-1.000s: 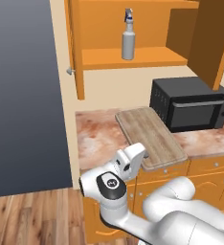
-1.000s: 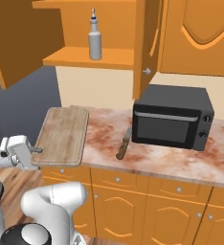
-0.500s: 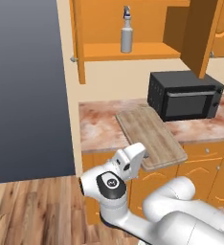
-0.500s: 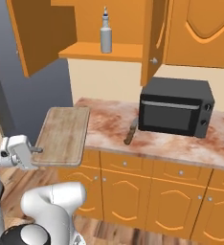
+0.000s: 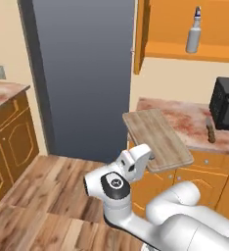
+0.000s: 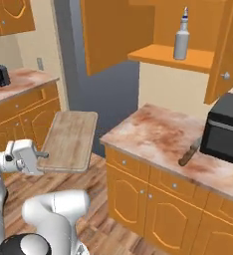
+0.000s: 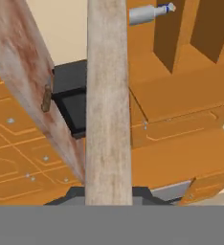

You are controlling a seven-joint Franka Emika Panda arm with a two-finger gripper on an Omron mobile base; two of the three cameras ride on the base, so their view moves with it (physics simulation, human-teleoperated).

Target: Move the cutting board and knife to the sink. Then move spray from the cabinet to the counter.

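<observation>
1. The cutting board [image 6: 69,139] is held flat in the air, off the counter's [image 6: 153,134] left end, over the wooden floor [image 5: 43,191].
2. The gripper [image 6: 39,155] is clamped on the board's left edge.
3. The knife [image 6: 189,152] lies on the counter, just beside the black microwave [image 6: 225,130].
4. The spray [image 6: 181,40] stands upright on the open cabinet's [image 6: 166,55] shelf.

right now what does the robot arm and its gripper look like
The arm is glossy white with rounded, bulky links. One joint ends in a dark round cap bearing a small light emblem. The gripper has a blocky white body and short grey fingers. No cables or sleeves are visible.
</observation>
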